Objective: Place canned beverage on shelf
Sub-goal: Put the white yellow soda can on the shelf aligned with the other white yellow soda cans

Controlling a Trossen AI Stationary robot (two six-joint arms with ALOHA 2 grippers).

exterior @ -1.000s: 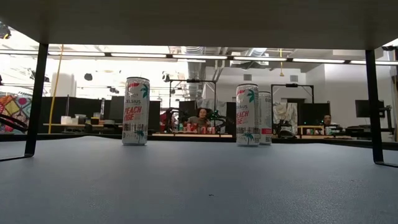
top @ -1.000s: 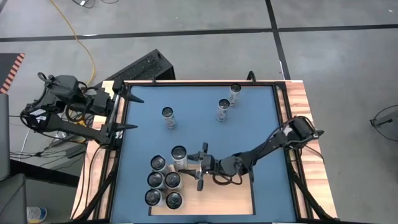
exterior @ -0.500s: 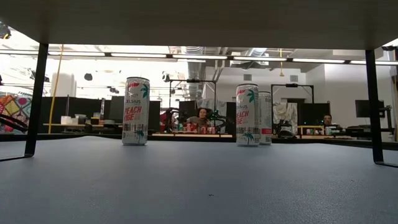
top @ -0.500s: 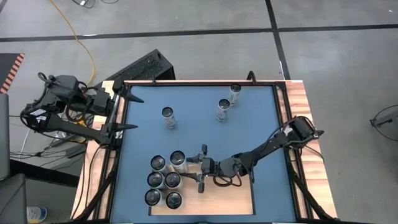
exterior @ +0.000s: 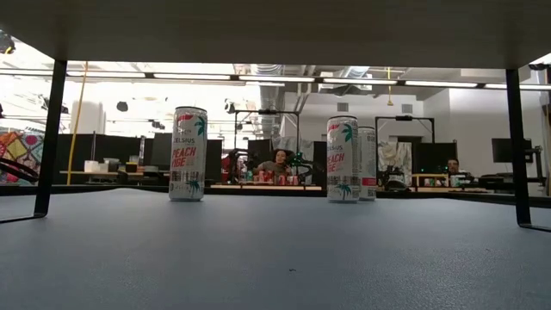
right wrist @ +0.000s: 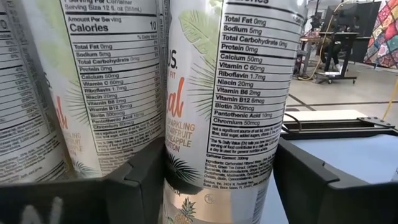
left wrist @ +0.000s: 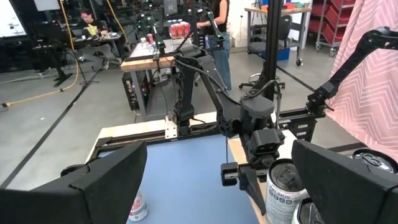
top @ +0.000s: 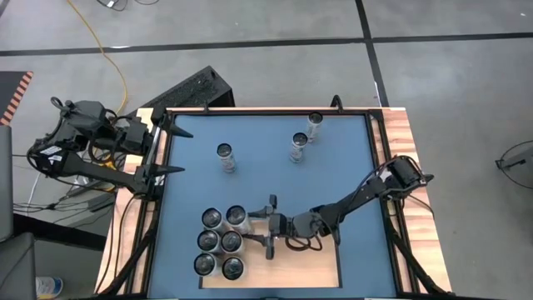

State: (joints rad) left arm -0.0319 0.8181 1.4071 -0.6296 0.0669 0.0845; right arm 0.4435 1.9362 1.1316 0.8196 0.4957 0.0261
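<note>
The shelf (top: 312, 268), a pale wood panel at the table's near edge, carries several upright cans (top: 218, 243). One more can (top: 236, 217) stands at the far right of that group. My right gripper (top: 260, 225) reaches level from the right, a finger on each side of this can (right wrist: 230, 118), jaws slightly wider than it. My left gripper (top: 176, 152) waits open by the far left edge. My right gripper has one finger (right wrist: 134, 180) and the other finger (right wrist: 323, 177) level beside the can's lower wall (right wrist: 217, 168), coming from the table's right. The can stands upright against its neighbours. Whether either finger touches it I cannot tell.
Three more cans stand on the blue table: one (top: 225, 156) left of centre, two (top: 298, 146) (top: 314, 123) toward the far edge. Seen from table height, the shelf's two legs (exterior: 50, 138) (exterior: 514, 142) frame the space beneath. The shelf's right half lies bare.
The can between my right gripper's fingers has shifted a little toward the near edge, closing up against the group on the shelf. My right gripper has tipped slightly with it. My left arm has kept still.
</note>
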